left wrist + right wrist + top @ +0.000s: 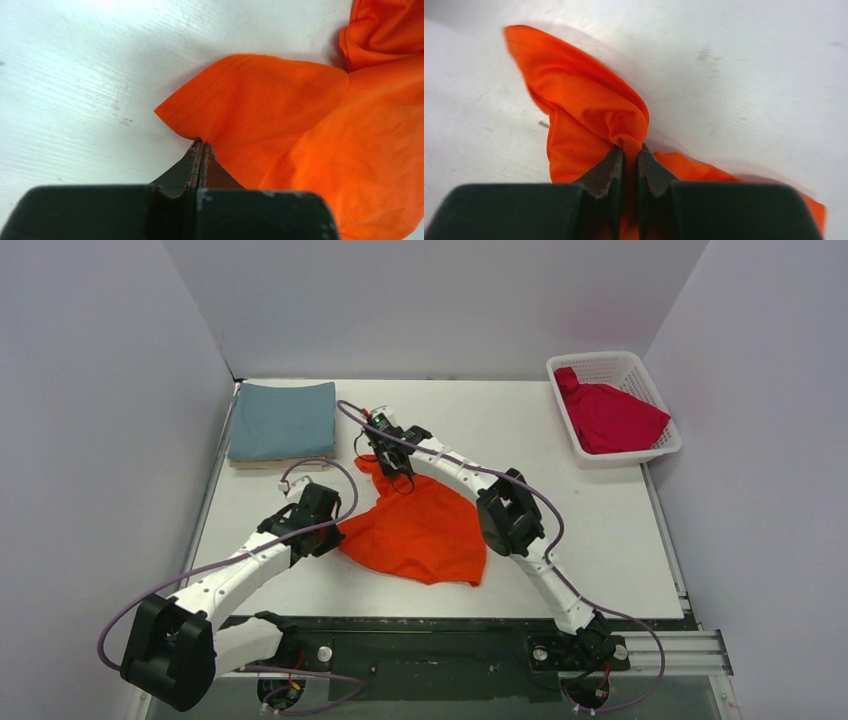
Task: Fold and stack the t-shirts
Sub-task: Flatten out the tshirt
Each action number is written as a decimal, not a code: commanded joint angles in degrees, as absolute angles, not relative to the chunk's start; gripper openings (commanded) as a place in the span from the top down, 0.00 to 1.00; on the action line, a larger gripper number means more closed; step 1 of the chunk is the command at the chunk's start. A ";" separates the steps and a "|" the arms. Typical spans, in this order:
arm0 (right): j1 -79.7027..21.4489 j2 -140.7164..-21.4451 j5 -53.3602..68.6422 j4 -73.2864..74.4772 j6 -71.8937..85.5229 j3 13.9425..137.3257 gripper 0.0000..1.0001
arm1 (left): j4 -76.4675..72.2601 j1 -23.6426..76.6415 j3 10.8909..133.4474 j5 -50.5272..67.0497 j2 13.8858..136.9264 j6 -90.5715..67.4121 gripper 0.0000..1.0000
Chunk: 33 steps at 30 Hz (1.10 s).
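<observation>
Two points on orange t-shirt (425, 530) pinched: left gripper (201, 146) clamped at 9 o'clock edge, right gripper (630, 149) clamped at 11 o'clock; cloth bunched between.

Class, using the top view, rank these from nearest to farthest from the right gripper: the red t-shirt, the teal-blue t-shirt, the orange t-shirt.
1. The orange t-shirt: mid-table, pinched by the right gripper.
2. The teal-blue t-shirt: folded, far left corner.
3. The red t-shirt: in the basket, far right corner.
</observation>
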State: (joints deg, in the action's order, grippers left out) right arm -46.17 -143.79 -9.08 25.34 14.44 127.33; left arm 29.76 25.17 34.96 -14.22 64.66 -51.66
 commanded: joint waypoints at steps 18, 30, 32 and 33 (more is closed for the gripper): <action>-32.14 -70.15 -30.03 27.49 16.38 100.28 1.00 | 23.10 24.18 66.44 -29.33 38.58 -41.99 1.00; -32.96 -54.34 -3.04 33.73 26.52 113.05 1.00 | 18.20 24.09 88.23 -8.80 36.67 -35.50 1.00; -32.96 -52.34 -2.42 33.36 28.53 112.15 1.00 | 18.70 24.02 90.26 -8.11 36.95 -35.32 1.00; -32.89 -51.79 -2.71 33.20 29.16 110.90 1.00 | 18.67 23.96 91.05 -8.14 37.11 -35.24 1.00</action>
